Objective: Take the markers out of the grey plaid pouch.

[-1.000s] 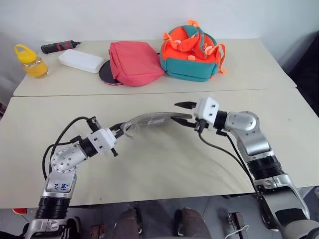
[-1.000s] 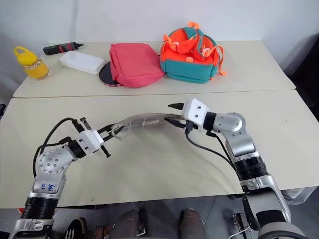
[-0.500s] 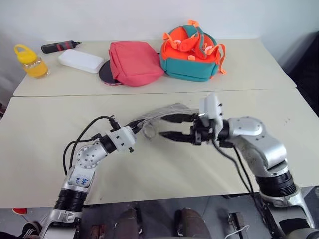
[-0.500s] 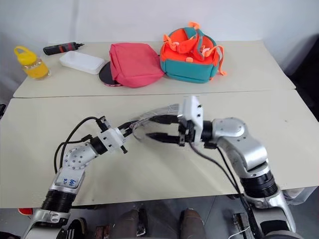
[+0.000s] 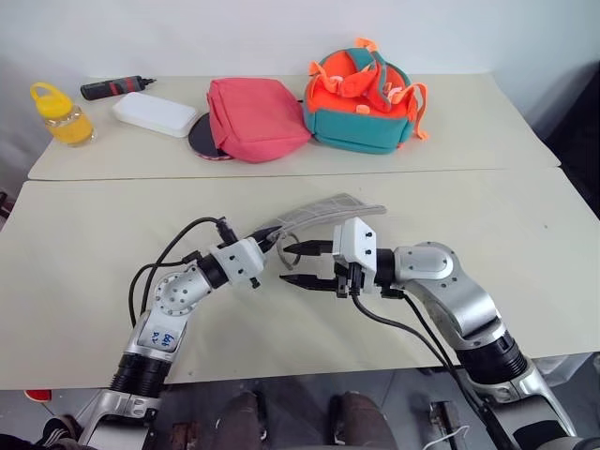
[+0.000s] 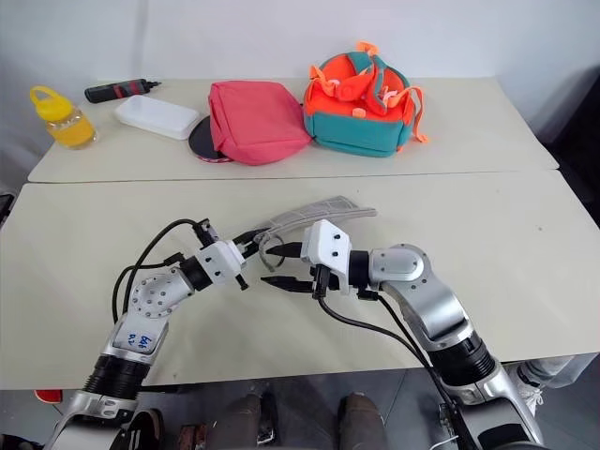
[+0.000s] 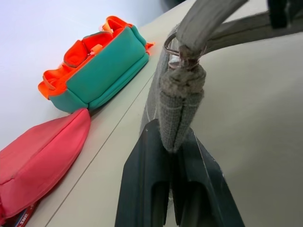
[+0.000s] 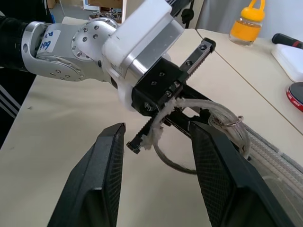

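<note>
The grey plaid pouch (image 5: 323, 211) hangs above the near table, its far end sticking up and free. My left gripper (image 5: 266, 249) is shut on the pouch's near end (image 7: 182, 113), just below the zipper's ring pull (image 7: 182, 52). My right gripper (image 5: 302, 264) points left at that same end. It is open, its fingers (image 8: 111, 161) standing close to the left gripper's tip and a loop at the pouch's end, touching neither. The markers are hidden.
On the far table stand a pink-red bag (image 5: 253, 117), a teal and orange backpack (image 5: 361, 94), a white box (image 5: 155, 114), a yellow bottle (image 5: 61, 114), a black tool with a red band (image 5: 112, 87) and a dark disc (image 5: 200, 136).
My right gripper left the pouch's far end and came left and toward me to the end held by the left gripper. The left gripper shifted right with the pouch, whose far end now rises free.
</note>
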{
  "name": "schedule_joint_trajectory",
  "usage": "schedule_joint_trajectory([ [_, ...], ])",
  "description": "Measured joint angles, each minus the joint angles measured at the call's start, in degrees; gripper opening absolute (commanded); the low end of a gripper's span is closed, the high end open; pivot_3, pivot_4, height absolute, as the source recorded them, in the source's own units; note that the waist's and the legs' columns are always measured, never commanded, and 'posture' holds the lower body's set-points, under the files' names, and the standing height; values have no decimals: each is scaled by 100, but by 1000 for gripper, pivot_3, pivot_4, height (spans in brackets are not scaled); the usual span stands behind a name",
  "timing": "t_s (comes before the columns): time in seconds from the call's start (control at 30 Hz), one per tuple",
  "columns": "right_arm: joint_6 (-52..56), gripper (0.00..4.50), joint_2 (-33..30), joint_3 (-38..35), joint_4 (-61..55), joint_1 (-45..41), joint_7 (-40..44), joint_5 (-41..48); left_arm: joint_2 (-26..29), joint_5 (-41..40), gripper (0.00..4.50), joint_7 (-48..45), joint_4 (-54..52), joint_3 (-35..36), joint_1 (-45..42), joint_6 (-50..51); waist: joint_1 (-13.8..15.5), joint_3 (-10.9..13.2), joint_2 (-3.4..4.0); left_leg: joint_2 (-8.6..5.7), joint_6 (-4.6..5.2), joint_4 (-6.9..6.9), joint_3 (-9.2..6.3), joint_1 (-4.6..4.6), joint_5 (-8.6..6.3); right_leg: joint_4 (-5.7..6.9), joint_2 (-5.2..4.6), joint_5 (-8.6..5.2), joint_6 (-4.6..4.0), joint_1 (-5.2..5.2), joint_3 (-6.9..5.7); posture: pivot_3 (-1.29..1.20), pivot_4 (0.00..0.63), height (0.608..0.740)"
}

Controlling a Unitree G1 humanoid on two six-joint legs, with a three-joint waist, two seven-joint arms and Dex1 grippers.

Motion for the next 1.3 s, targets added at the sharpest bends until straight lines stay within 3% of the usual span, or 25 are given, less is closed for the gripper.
schedule_joint_trajectory([
  [0.13,-50,176,208,-1,151,-26,-38,-65,6,0,0,0,-69,0,0,46,-5,0,0,0,0,-1,0,0,0,1,0,0,0,0,0,0,150,740],
  [0.17,-50,15,231,-2,151,-32,-43,-64,7,0,0,0,-89,-1,0,50,-3,0,0,0,0,-1,-1,0,0,1,0,0,0,0,0,0,150,740],
  [0.37,-90,15,192,-63,227,-43,-39,-65,70,-94,0,-24,-153,4,87,55,-3,0,0,0,0,-1,0,0,0,-1,0,0,0,0,0,0,150,740],
  [0.57,-416,15,-392,-501,783,-62,162,-177,420,-541,0,-336,-160,196,261,-25,-5,0,0,0,0,-1,0,0,0,-3,-1,0,0,0,0,0,150,740],
  [0.9,-1850,15,-1556,-944,2567,-269,499,-895,1119,-1444,0,-1189,117,673,601,-468,-16,1,1,1,0,-5,11,2,0,-8,-1,0,0,0,1,0,150,740],
  [1.07,-2365,15,-1594,-953,2994,-363,501,-1070,1128,-1544,0,-1276,167,702,612,-499,-15,1,1,1,-1,-3,13,2,1,-5,0,0,0,0,1,0,150,740],
  [1.17,-2216,754,-1450,-1000,2950,-371,551,-900,1096,-1585,0,-1272,226,732,607,-500,-23,1,1,2,-2,-4,11,3,1,-4,0,0,0,0,2,0,150,740],
  [1.3,-1735,2100,-1408,-1098,2647,-355,759,-544,1041,-1596,0,-1271,278,731,603,-505,-11,1,1,1,-1,-1,9,2,1,-4,0,0,0,0,2,0,150,740],
])
